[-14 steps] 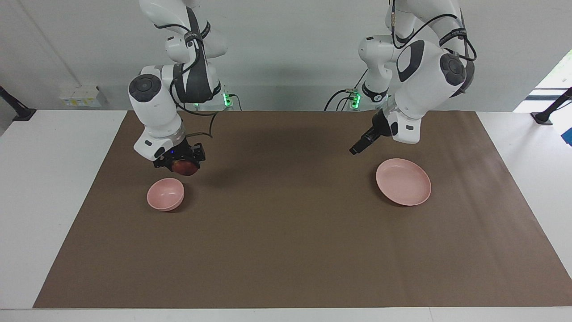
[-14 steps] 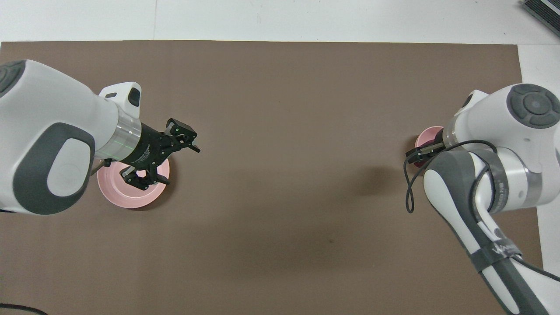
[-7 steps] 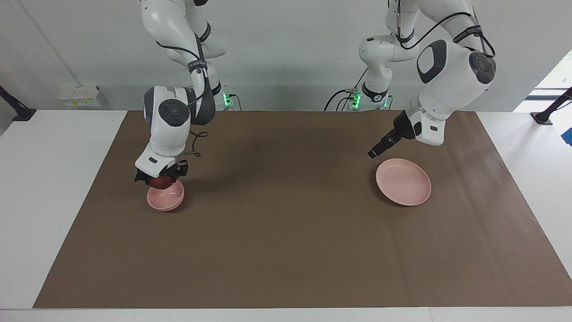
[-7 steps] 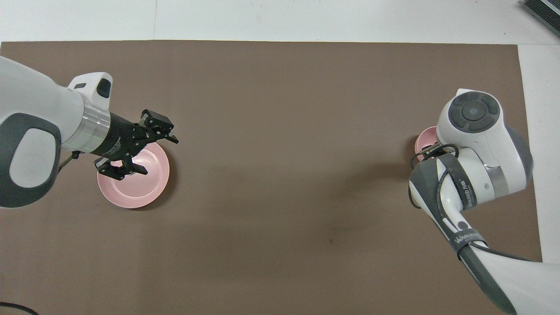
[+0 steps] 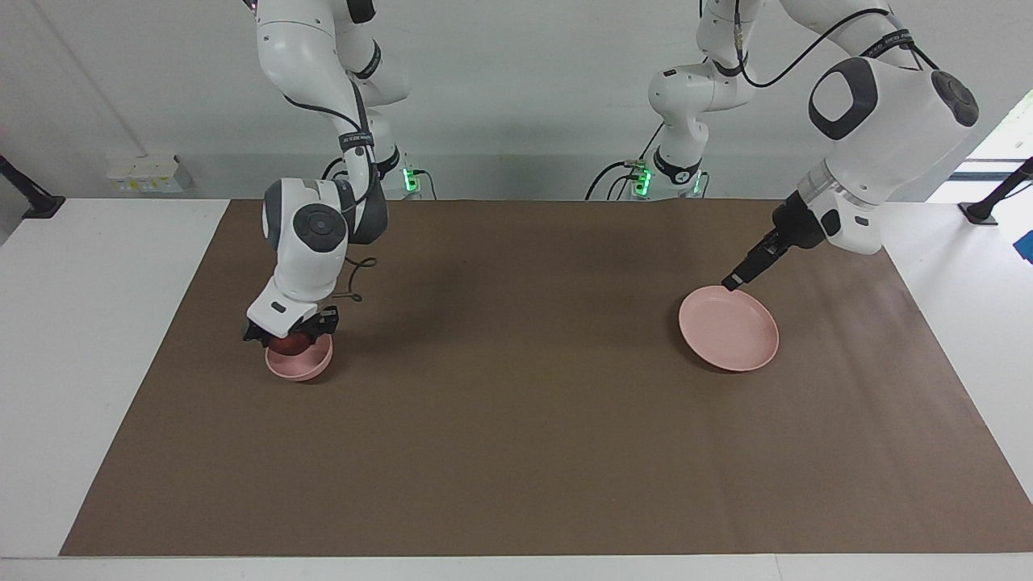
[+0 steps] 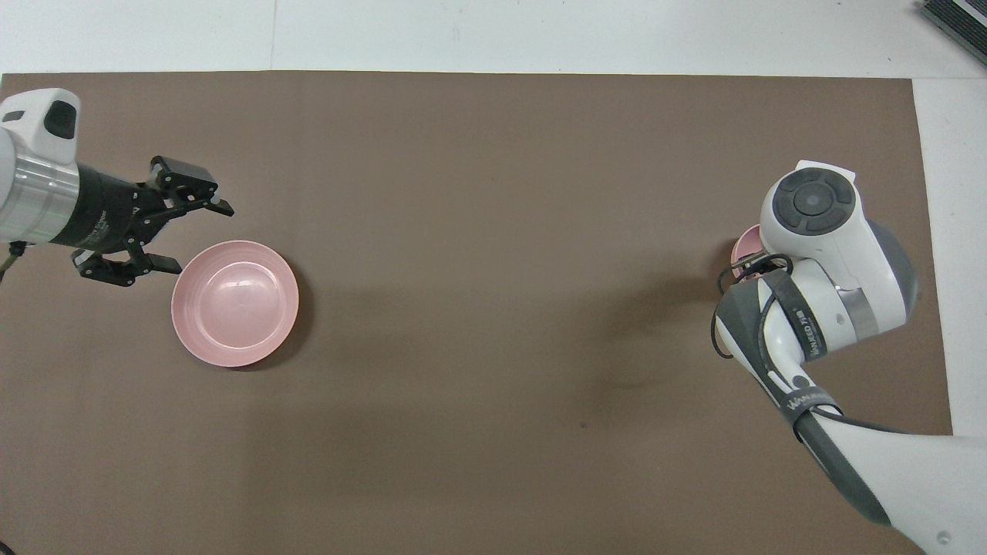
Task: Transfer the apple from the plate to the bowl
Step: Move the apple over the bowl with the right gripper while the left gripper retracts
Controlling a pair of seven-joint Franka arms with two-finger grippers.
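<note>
The dark red apple point(image 5: 290, 342) sits low inside the small pink bowl point(image 5: 302, 367) toward the right arm's end of the table. My right gripper point(image 5: 290, 332) is down at the bowl's mouth, shut on the apple. In the overhead view the right arm hides the apple and only a sliver of the bowl point(image 6: 746, 243) shows. The flat pink plate point(image 5: 730, 331) is empty; it also shows in the overhead view point(image 6: 235, 302). My left gripper point(image 6: 203, 239) is open and empty in the air, just off the plate's rim; it also shows in the facing view point(image 5: 731, 282).
A brown mat point(image 5: 516, 452) covers most of the white table. Green-lit units and cables point(image 5: 637, 179) sit at the robots' bases. Nothing else stands on the mat.
My right gripper has come down with the apple into the bowl. My left gripper has drawn back from over the plate toward the left arm's end, still open.
</note>
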